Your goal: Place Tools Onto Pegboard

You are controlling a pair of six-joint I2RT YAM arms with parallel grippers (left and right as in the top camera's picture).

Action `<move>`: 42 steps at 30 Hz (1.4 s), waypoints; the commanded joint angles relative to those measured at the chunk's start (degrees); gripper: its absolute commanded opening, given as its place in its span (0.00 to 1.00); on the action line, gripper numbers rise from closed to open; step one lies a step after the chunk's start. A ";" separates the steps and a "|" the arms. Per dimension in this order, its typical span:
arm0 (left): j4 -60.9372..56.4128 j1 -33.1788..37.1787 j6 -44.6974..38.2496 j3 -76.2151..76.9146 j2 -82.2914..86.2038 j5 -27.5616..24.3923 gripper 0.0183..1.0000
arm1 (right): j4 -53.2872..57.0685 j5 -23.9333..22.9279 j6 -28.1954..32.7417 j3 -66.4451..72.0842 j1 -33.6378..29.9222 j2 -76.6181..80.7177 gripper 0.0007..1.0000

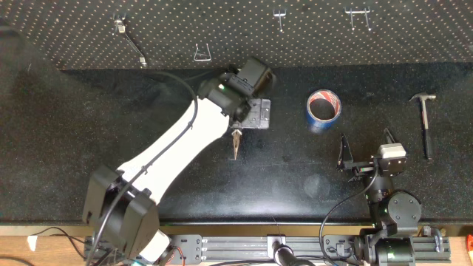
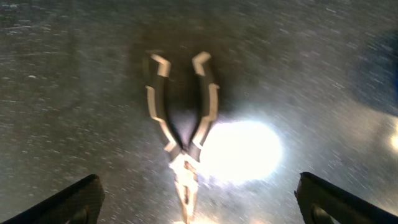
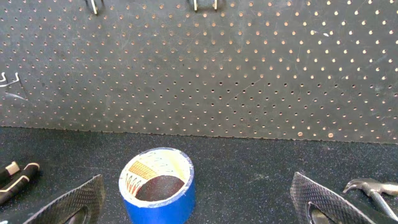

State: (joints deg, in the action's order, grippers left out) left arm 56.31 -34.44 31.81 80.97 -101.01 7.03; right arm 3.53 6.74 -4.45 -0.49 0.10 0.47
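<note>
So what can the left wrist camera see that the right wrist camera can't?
Only the left wrist view: the whole pliers, pointed nose included, lying flat. Only the right wrist view: the pegboard, its hooks, the hammer head and a clear look at the tape roll. Both: the black mat, plus the pliers' handle tips at the right wrist view's edge.

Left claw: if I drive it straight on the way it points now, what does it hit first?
The pliers. The left claw points down at the black mat, open, and the pliers lie between its fingers. How far above them it hangs is unclear.
</note>
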 commanded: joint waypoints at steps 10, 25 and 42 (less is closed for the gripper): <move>-2.10 4.76 -0.98 1.88 -8.28 -10.75 1.00 | 0.22 -0.11 -0.87 0.24 -0.07 -0.42 0.98; 0.52 6.73 -2.58 8.15 -14.84 -5.25 1.00 | 0.22 -0.11 -0.87 0.24 -0.07 -0.42 0.97; 0.31 6.73 -2.54 8.52 -17.55 -4.68 1.00 | 0.22 -0.11 -0.87 0.24 -0.07 -0.42 0.98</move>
State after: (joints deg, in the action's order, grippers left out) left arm 56.58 -27.79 29.95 88.03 -117.16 1.28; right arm 3.53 6.74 -4.43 -0.49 0.12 0.47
